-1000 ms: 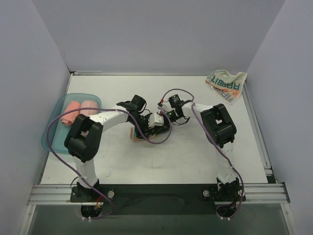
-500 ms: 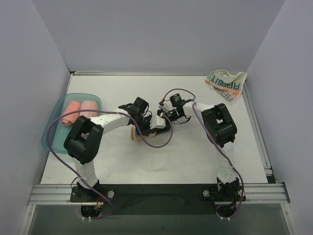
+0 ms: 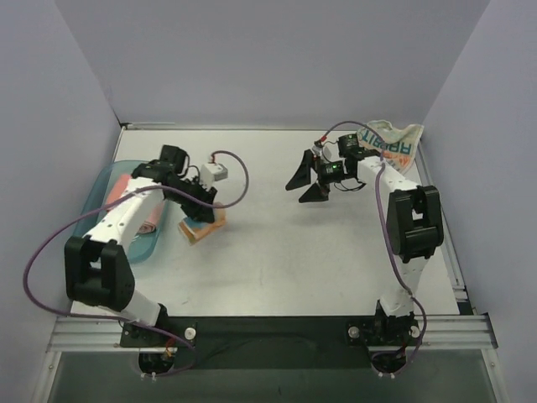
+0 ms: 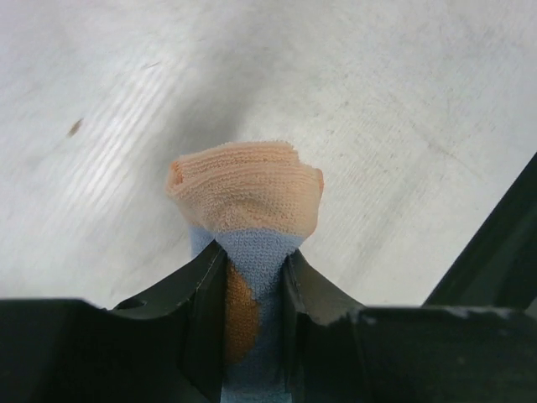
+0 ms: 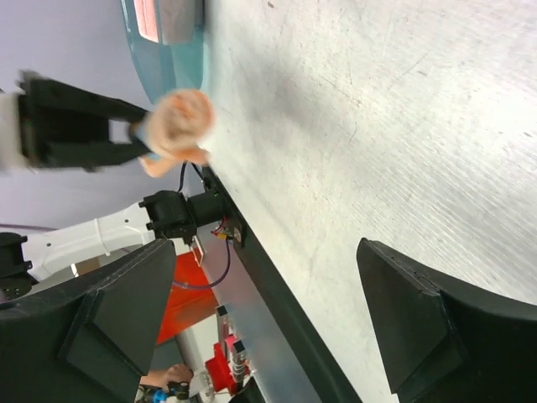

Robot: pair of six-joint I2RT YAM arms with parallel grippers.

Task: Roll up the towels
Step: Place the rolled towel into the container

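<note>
- You are working on a white table (image 3: 277, 252) boxed in by plain lavender walls (image 3: 277, 59) at the back and on both sides.
- The overhead view alone gives you the full layout. The left wrist view shows only the grip up close.
- In the left wrist view, the left gripper (image 4: 252, 269) is clamped on a rolled peach-orange and blue cloth towel (image 4: 243, 189), whose coiled end sticks out past the fingers.
- From above, that roll (image 3: 204, 228) hangs in the left gripper (image 3: 200, 217) just beside the right rim of the shallow teal plastic tray (image 3: 94, 206). It is held clear of the table.
- The tray holds rolled pink towels (image 3: 122, 185), partly hidden under the left arm.
- The right wrist view shows the right gripper (image 5: 268, 327) spread wide with nothing between its fingers, and the roll as a blur in the distance.
- From above, the right gripper (image 3: 306, 186) sits near the crumpled whitish "RABBIT" towel (image 3: 388, 144), which lies unrolled in the far right corner against the wall.
- The table's middle and near side are bare between the two arms.
</note>
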